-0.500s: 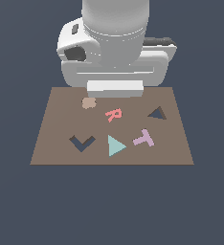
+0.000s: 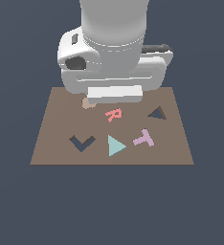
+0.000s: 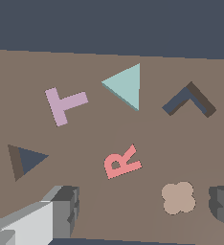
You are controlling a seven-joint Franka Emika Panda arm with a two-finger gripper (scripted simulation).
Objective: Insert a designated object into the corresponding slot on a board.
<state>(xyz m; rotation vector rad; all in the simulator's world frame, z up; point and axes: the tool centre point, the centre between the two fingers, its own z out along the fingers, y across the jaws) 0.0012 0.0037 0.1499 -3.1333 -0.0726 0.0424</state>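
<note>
Exterior view, left to right across the brown board (image 2: pixel 51 143):

- Dark V-shaped cutout (image 2: pixel 82 142) near the front edge on the exterior view's left.
- Tan clover-shaped piece (image 2: pixel 88 103) further back, partly hidden under the arm's hand.
- Pink R (image 2: pixel 114 115) roughly mid-board, lying flat.
- Teal triangle (image 2: pixel 116 145) lies flat near the front edge, between the V cutout and the lilac T (image 2: pixel 144 138), touching neither. Nothing holds it.
- Triangular slot (image 2: pixel 157 113) sits toward the exterior view's right, behind the T and well apart from the teal triangle. Nothing in it.

The arm's white body hangs over the back edge of the board and covers the back middle of it. The fingers can't be seen from this view.

Wrist view: the fingers (image 3: pixel 61 210) are spread wide apart, one grey pad at each side of the frame, nothing between them but bare board and the clover piece. Gripper (image 3: pixel 145 203) is above the board with the R (image 3: pixel 121 161) and the clover piece (image 3: pixel 178 197) closest to it. The clover sits just beside one finger; whether they touch, can't tell. Teal triangle (image 3: pixel 126 86) is beyond the R, between the T (image 3: pixel 63 105) and the V cutout (image 3: pixel 189 99). The slot (image 3: pixel 25 160) lies off to one side, dark with a brown strip along one edge.
</note>
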